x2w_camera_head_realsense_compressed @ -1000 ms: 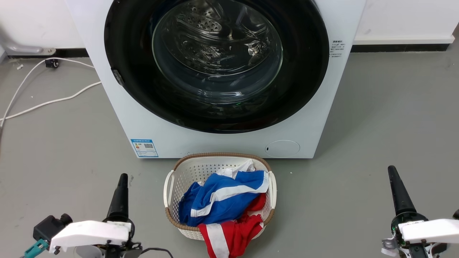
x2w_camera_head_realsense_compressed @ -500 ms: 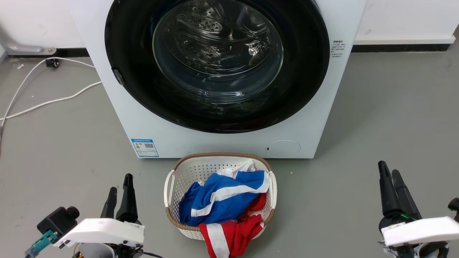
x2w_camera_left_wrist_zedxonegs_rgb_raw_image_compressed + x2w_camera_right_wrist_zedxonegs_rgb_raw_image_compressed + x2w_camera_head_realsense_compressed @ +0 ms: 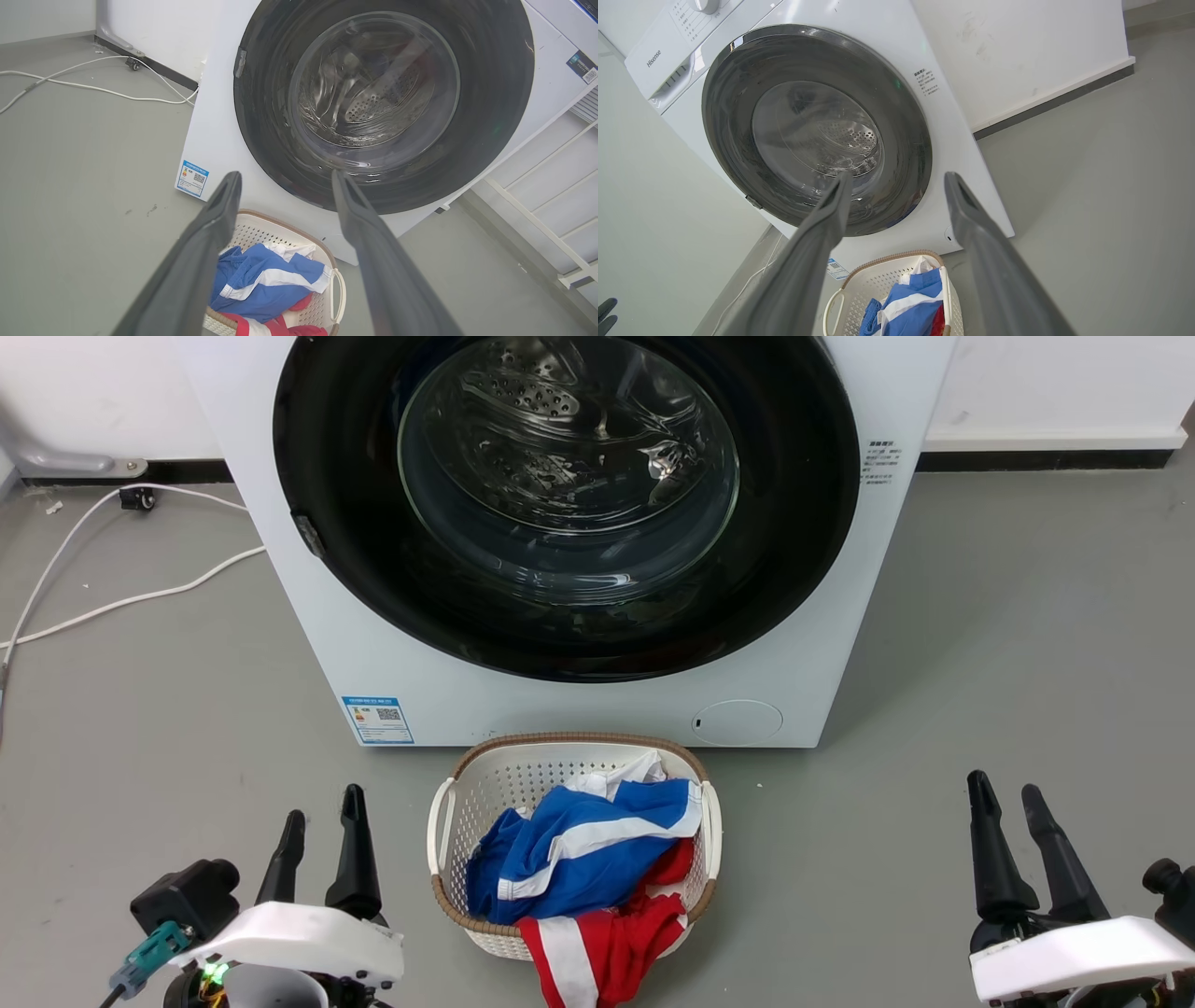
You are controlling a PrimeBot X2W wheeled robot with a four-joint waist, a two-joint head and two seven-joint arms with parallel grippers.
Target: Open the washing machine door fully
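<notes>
Ahead of the rig at 12 o'clock, the washing machine door (image 3: 566, 504) is closed, its wide glossy black rim lying flush on the white cabinet (image 3: 373, 653) and the clear glass bowl bulging at its centre; the door spans nearly the full width of the machine.

At 7 o'clock in the head view I hold the left pincer (image 3: 324, 805) well above the floor (image 3: 140, 709), fingers parted and gripping nothing; at 5 o'clock the right pincer (image 3: 1004, 784) is likewise parted and empty; both are well apart from the door, with the laundry basket (image 3: 448, 803) between them at 6 o'clock.

Handling, as I judge it: the door is rigid and fairly heavy, swinging on a fixed arc about its hinge; the rim is smooth and likely slippery under hard fingers; the glass bowl offers no purchase and should not be pressed.

A small grey fitting (image 3: 306, 534) sits on the rim at 9 o'clock; I cannot tell whether it is a latch or a hinge; confirm this before committing.

Recommended hold: hook one finger behind the rim edge on the side opposite the hinge; pull outward along the arc, not straight back; watch the basket beneath the door's sweep.
</notes>
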